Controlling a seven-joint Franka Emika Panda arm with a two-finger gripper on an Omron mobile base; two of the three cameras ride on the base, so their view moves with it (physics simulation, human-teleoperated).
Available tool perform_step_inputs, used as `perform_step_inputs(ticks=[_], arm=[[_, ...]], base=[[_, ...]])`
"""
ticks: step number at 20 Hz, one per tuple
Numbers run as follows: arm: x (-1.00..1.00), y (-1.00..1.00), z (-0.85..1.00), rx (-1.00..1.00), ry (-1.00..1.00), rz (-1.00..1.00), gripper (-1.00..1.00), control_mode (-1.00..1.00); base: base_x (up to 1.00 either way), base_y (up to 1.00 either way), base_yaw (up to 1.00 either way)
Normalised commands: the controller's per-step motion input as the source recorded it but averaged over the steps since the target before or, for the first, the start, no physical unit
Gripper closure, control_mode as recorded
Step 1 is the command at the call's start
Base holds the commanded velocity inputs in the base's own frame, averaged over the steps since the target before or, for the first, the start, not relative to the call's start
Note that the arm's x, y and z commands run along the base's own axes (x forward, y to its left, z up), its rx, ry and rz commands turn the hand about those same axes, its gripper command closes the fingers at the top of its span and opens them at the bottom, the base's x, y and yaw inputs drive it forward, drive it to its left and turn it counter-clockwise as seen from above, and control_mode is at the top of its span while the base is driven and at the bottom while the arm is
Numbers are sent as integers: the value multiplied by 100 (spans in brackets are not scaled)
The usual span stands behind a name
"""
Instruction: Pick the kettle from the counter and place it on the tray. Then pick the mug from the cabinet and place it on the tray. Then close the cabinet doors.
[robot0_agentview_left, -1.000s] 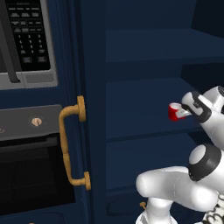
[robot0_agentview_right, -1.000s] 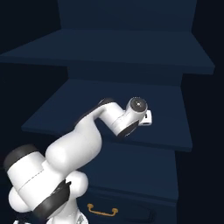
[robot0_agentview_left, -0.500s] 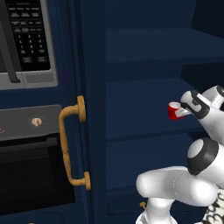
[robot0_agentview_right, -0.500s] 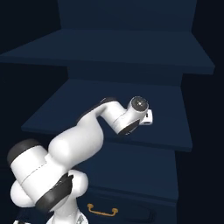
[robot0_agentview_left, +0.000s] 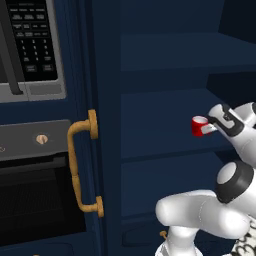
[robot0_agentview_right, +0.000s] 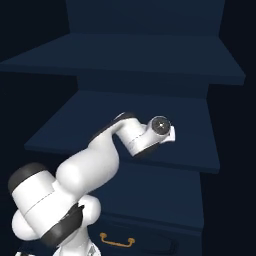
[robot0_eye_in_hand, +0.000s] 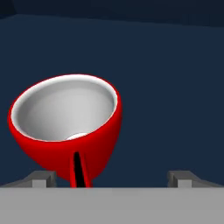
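Several navy shelves stand one above another inside the cabinet (robot0_agentview_left: 165, 90), and on one of them sits the mug (robot0_agentview_left: 199, 126), bright red outside and white inside, with nothing in it that I can make out. From my left base camera it stands on the shelf at mid height, close to the right side of the opening, and my hand reaches in toward it from the right. One cabinet door (robot0_agentview_left: 97, 125) stands open at the left of that view, seen nearly edge-on, its brass bar handle (robot0_agentview_left: 82, 165) facing the black oven (robot0_agentview_left: 35, 200) beside it; below the shelves a drawer pull (robot0_agentview_right: 117, 241) shows in brass.

My gripper (robot0_eye_in_hand: 111, 177) is spread as wide as it goes and holds nothing. In my hand camera the mug (robot0_eye_in_hand: 65, 127) fills the left half, tilted so that I look into its mouth, its handle a thin red strip running down toward me. My left fingertip (robot0_eye_in_hand: 41, 178) sits just under the mug's lower edge; I cannot tell whether it touches. My right fingertip lies well clear of it, against bare navy shelf
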Motion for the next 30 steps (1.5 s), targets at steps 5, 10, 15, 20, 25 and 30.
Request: perform_step_inputs(ticks=[5,10,15,20,25,30], arm=[[1,2,0,0,-7,5,100,-100],[5,0,0,1,0,2,100,-100],[0,-1,1,2,0,2,100,-100],[-15,2,10,1,0,0,100,-100],[-43,1,11,0,0,0,100,-100],[-60,22,17,0,-1,0,100,-100]], base=[[0,0,0],[0,0,0],[0,0,0],[0,0,0],[0,0,0],[0,0,0]])
